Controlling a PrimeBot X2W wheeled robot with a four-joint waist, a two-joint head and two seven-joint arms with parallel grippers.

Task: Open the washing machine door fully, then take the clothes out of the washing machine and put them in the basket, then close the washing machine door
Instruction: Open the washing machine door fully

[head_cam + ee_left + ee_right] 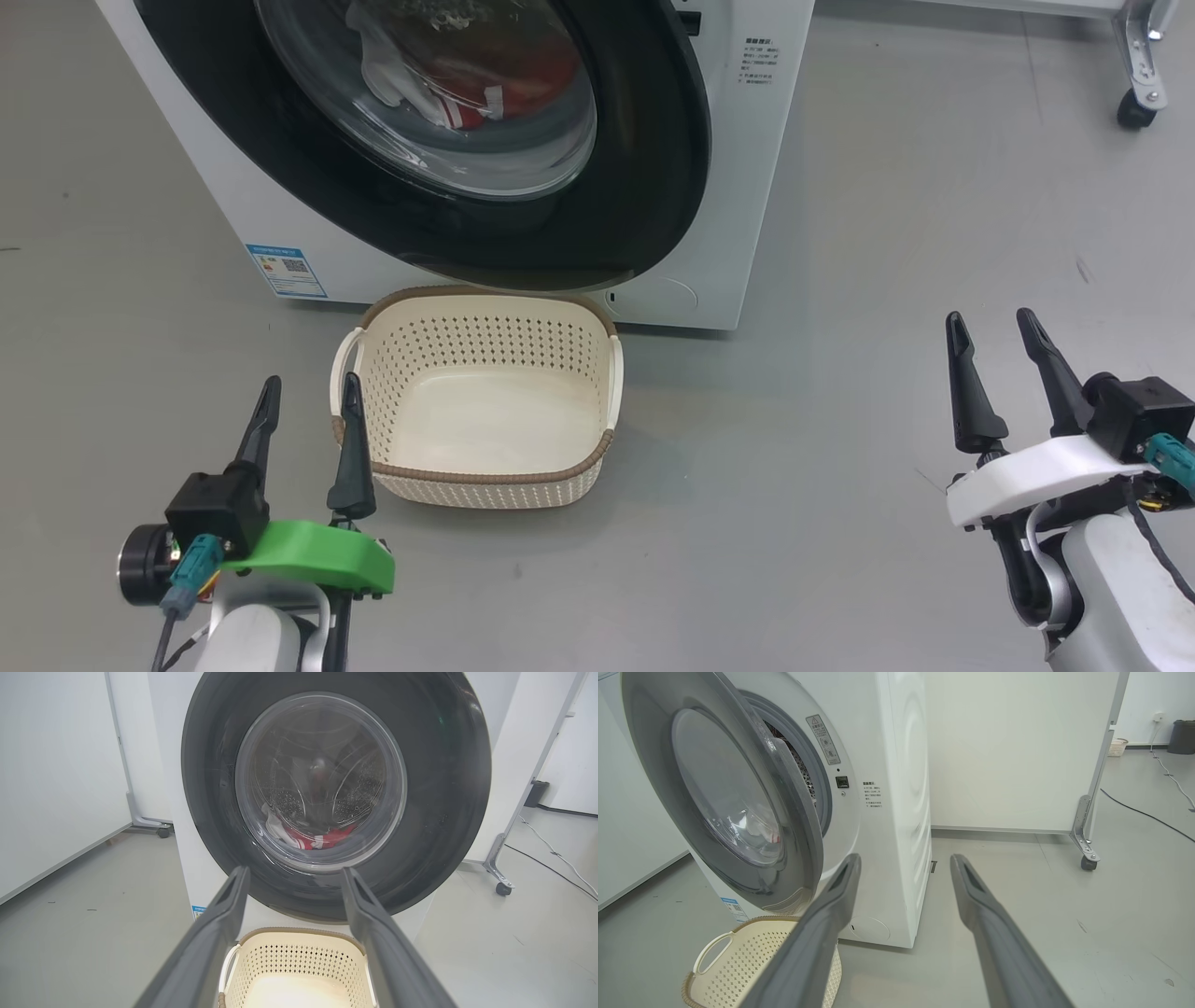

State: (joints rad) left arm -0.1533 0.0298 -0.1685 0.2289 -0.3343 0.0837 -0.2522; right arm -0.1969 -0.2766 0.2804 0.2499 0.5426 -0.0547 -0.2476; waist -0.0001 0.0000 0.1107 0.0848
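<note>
A: While both claws hang empty, left claw (312,380) fingers spread, right claw (989,315) likewise. Margins?

B: Cream perforated plastic basket (485,297) just beside left claw's inner finger; bare grey floor (840,467) around right claw. Round black-ringed glass door (644,140) ajar ahead of both, lower edge over basket's far rim. Red-and-white fabric garment (523,79) behind its glass, inside white front-loading washing machine (747,187).

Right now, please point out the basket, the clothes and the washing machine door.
basket (485,474): head view, brown front rim.
clothes (336,836): left wrist view, red fabric behind the door glass.
washing machine door (653,187): head view, black ring, right side.
</note>
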